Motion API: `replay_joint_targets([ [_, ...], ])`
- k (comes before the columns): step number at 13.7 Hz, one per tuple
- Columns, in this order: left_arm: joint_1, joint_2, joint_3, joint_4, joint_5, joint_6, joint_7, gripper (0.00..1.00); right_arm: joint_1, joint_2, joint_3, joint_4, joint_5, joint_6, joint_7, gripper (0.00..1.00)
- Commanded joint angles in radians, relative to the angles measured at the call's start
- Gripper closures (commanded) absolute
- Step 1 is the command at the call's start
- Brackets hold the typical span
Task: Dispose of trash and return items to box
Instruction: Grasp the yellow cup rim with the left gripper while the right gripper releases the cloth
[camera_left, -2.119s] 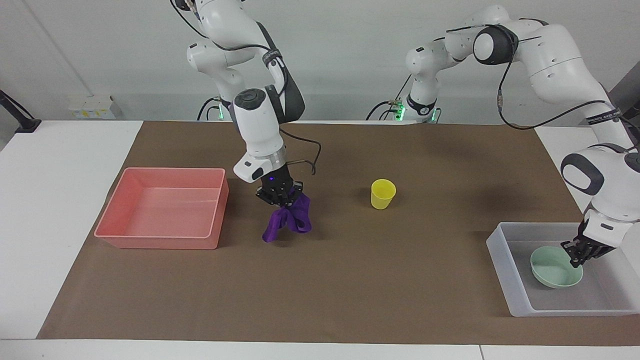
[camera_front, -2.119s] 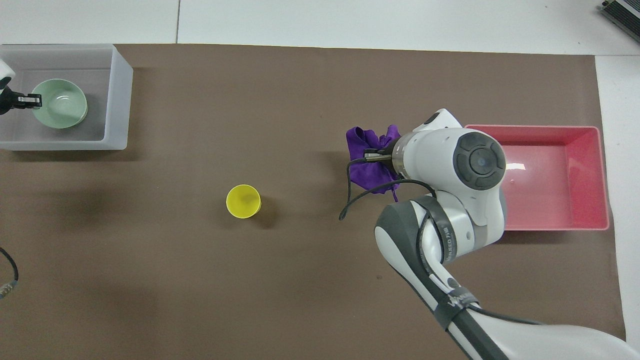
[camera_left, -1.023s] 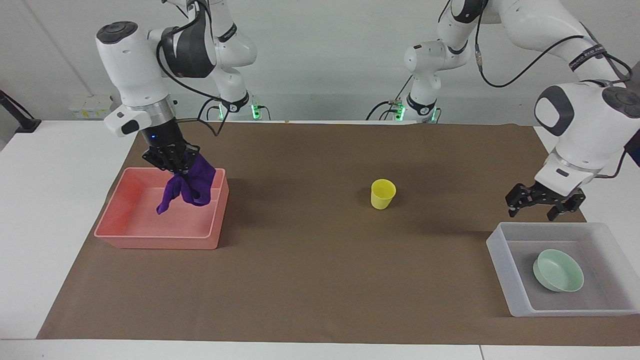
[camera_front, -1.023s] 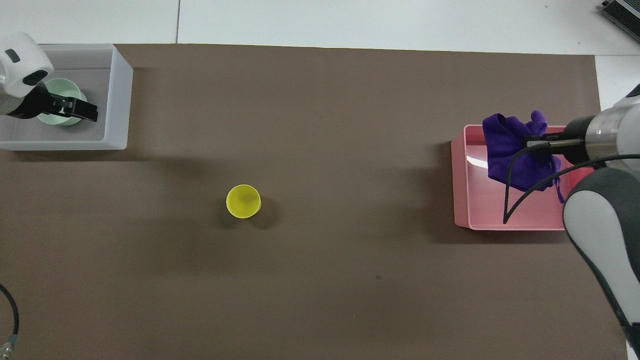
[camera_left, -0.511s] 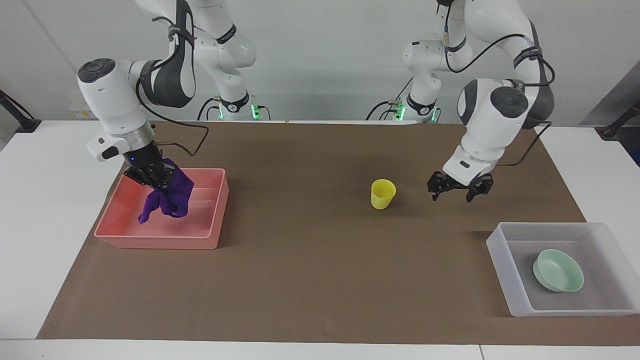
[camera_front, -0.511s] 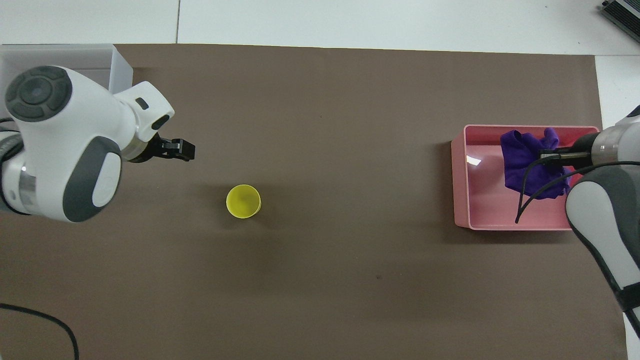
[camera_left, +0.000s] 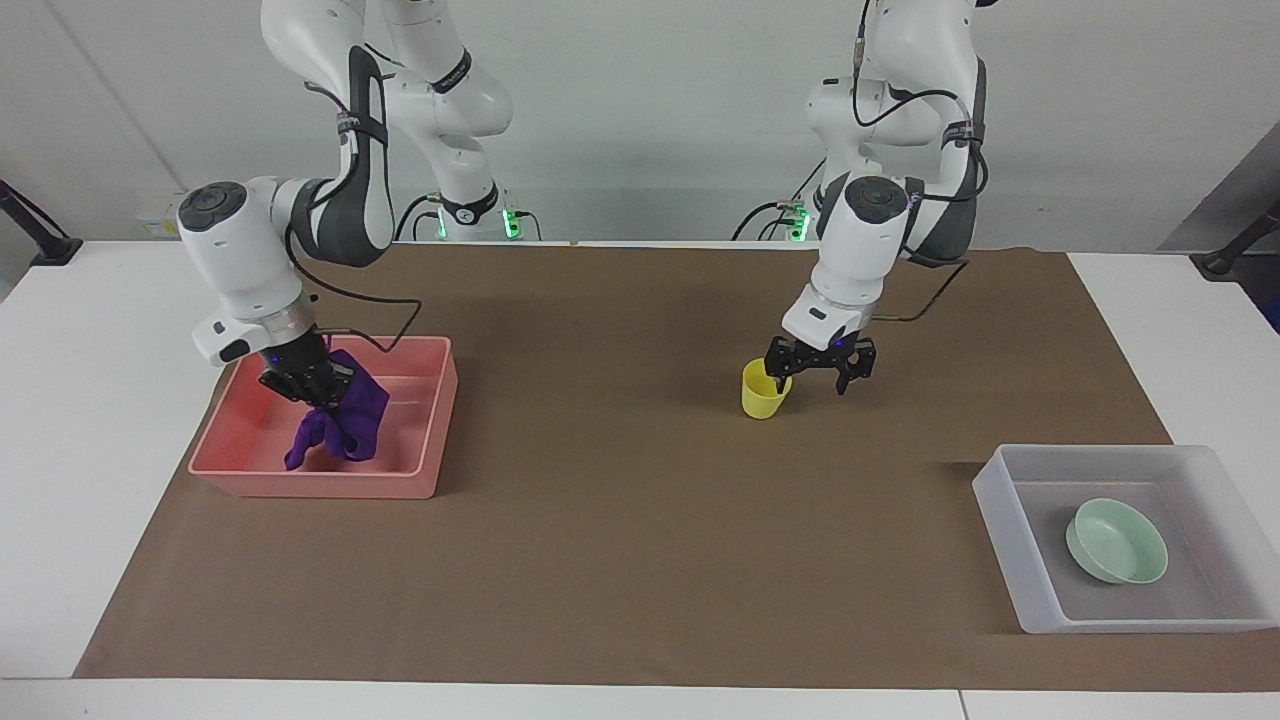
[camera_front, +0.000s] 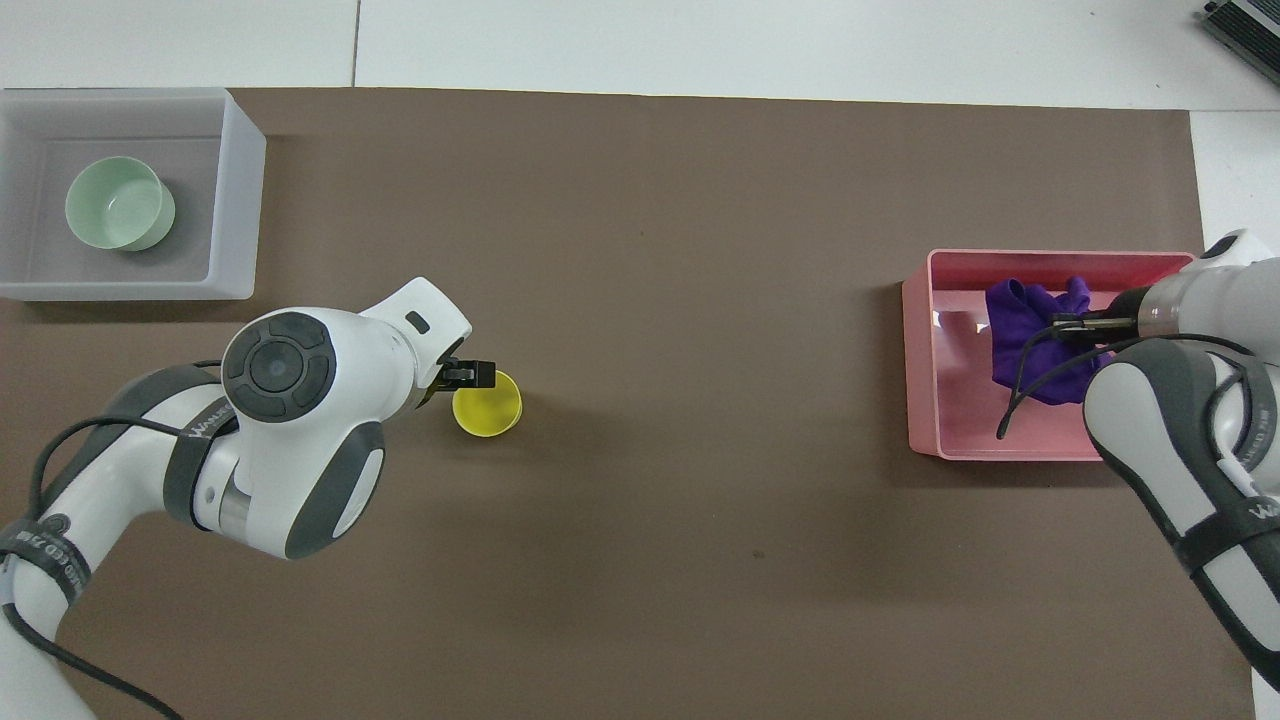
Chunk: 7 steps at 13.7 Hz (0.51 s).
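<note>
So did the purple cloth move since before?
Yes. The purple cloth, shut in the right gripper, went from near the yellow cup to inside the pink tray.

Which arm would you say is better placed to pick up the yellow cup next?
The left: its open tool hangs right beside the yellow cup, while the right tool is shut on the purple cloth in the pink tray.

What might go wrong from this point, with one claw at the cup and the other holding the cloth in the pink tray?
1. The left claw is open with one finger at the rim of the yellow cup; closing off-centre may tip the light cup.
2. The right claw is shut on the purple cloth, hanging low inside the pink tray; the cloth may snag on a finger at release and lift out again.
</note>
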Motion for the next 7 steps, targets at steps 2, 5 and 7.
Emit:
replay_joint_targets([
  [2,-0.024,-0.045,0.018,-0.144,-0.009,0.157,-0.019,0.44,-0.025,0.023,0.013,-0.029,-0.014,0.056,-0.013,1.00],
  [5,-0.048,-0.031,0.020,-0.146,-0.009,0.181,-0.019,1.00,-0.025,0.031,0.014,-0.029,-0.012,0.056,-0.007,0.42],
  [7,-0.039,-0.029,0.020,-0.135,-0.009,0.175,-0.004,1.00,-0.017,0.028,0.014,-0.021,-0.012,0.046,-0.004,0.00],
])
